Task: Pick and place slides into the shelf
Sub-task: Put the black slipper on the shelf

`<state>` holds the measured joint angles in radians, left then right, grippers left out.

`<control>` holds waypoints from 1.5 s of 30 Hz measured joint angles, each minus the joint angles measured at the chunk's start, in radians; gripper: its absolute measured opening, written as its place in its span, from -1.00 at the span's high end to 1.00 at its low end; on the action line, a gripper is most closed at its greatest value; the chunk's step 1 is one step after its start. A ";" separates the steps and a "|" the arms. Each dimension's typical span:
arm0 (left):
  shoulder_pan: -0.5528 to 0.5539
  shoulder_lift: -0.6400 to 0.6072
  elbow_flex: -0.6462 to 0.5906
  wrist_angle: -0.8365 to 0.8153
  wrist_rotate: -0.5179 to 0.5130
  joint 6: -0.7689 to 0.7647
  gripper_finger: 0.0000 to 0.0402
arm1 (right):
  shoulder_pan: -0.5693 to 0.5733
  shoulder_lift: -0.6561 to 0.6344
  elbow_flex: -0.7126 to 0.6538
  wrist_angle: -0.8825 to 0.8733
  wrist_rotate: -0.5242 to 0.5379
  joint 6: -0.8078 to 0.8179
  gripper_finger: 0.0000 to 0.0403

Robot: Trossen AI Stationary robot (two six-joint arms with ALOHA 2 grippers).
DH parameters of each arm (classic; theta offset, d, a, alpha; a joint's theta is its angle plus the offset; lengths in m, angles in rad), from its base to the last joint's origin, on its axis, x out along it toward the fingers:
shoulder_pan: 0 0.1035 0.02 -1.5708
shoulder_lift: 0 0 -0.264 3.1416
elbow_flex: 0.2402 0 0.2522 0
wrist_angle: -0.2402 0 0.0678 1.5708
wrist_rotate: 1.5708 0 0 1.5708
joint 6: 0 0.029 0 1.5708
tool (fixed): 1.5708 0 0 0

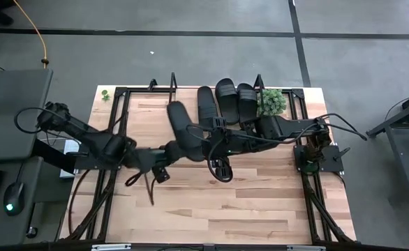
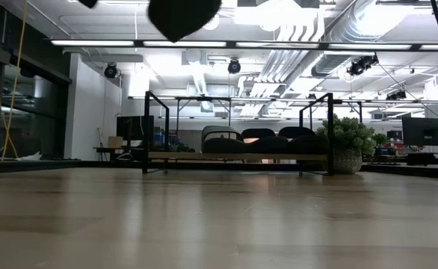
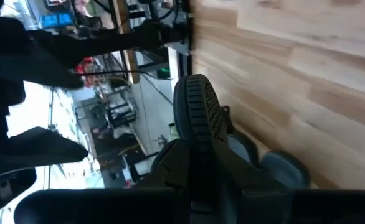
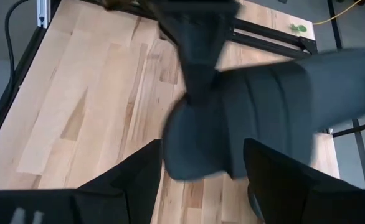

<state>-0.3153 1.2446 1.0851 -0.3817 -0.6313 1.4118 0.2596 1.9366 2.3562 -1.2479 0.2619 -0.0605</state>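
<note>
From above, I see a light wooden tabletop (image 1: 211, 202) on a grey floor, with the shelf (image 1: 149, 94) along its far edge beside a small potted plant (image 1: 272, 101). Three slides (image 1: 227, 100) already lie on the shelf board, grouped toward the plant end, so the open slot sits at the other end. My left gripper (image 1: 164, 150) is clamped on the toe end of the fourth slide (image 1: 185, 131), lifted over mid-table and angled toward that slot. My right gripper (image 1: 220, 167) hangs nearby with fingers apart, holding nothing; I judge it is positioned to steady or take over the slide.

At table height, the shelved slides show as dark humps on the board, and the carried slide (image 2: 182, 16) hangs high, well clear of the frame.

The left wrist camera shows the sole's ribbed edge (image 3: 202, 112) pinched between closed fingers.

The right wrist camera shows the slide's band (image 4: 257, 118) just beyond its spread fingers (image 4: 132, 180), not touching.
</note>
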 joint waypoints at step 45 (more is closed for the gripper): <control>0.912 -0.039 -0.449 0.610 1.011 0.178 0.88 | -0.044 -0.055 -0.001 -0.007 -0.010 -0.019 -0.07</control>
<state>0.5964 1.2056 0.6358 0.2287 0.3793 1.5894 0.2157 1.8816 2.3554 -1.2548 0.2516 -0.0795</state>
